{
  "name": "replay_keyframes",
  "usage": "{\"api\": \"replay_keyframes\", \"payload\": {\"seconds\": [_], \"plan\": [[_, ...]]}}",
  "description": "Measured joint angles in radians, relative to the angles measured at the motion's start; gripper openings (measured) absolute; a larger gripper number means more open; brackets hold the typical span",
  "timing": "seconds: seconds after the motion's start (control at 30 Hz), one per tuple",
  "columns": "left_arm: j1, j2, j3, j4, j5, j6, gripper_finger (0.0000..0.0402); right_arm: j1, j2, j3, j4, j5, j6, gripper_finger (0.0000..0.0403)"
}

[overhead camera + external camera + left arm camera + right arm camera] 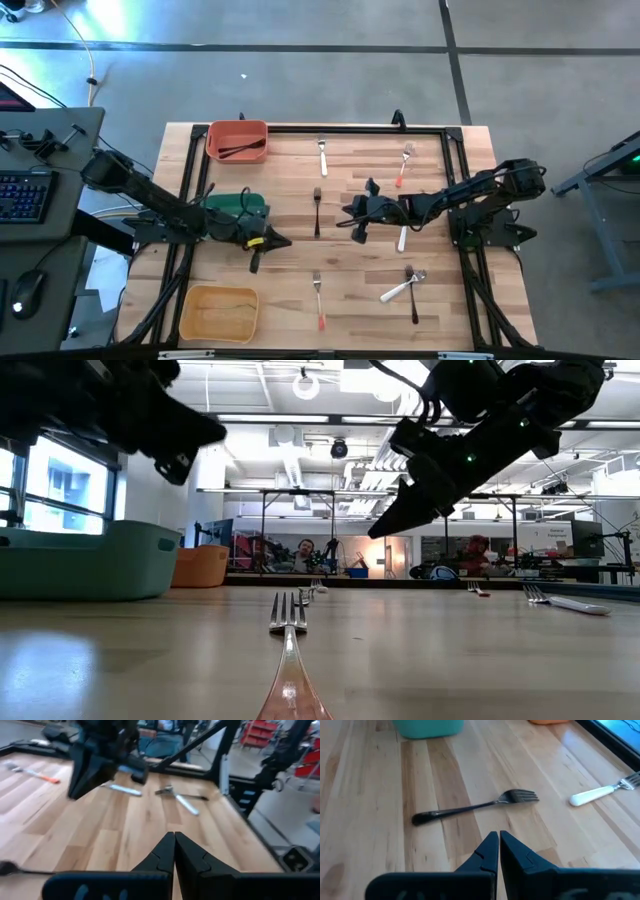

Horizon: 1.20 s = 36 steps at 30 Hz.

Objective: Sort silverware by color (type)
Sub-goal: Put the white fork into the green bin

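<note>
The silverware lies scattered on the wooden table. A black fork (317,211) (475,807) lies at the middle, and my right gripper (357,232) (498,837) hovers above the table just right of it, shut and empty. My left gripper (256,262) (174,840) is shut and empty, above the table near the green bin (238,205). A white-handled fork (322,157) and an orange-handled piece (403,166) lie far. A white-handled piece (402,238), a white-handled fork (398,291), a black piece (414,300) and an orange-handled fork (318,300) (290,660) lie nearer.
A red bin (237,140) at the far left holds black utensils. A yellow bin (218,312) stands at the near left. A black frame (455,140) runs round the table's edges. People show in the room behind the table in the low view (305,552).
</note>
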Motion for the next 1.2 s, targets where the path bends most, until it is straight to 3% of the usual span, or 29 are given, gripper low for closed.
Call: {"api": "replay_keyframes", "payload": {"seconds": [0.17,0.37,0.67,0.93,1.2], "plan": [[0.035,0.067,0.000,0.043,-0.001,0.029,0.0000,0.057,-0.063,0.031,-0.100,0.014,0.014,0.0000],[0.065,0.212,0.000,0.233,0.001,0.076,0.0000,0.193,-0.097,0.256,-0.623,0.043,0.134,0.0000],[0.104,0.349,0.001,0.397,0.072,0.078,0.0000,0.446,-0.009,0.512,-1.148,-0.036,0.497,0.0023],[0.133,0.352,0.001,0.404,0.086,0.078,0.0000,0.622,0.082,0.537,-1.248,-0.187,0.758,0.0116],[0.139,0.352,0.000,0.402,0.086,0.078,0.0000,0.694,0.193,0.537,-1.249,-0.221,0.745,0.0167]]}}
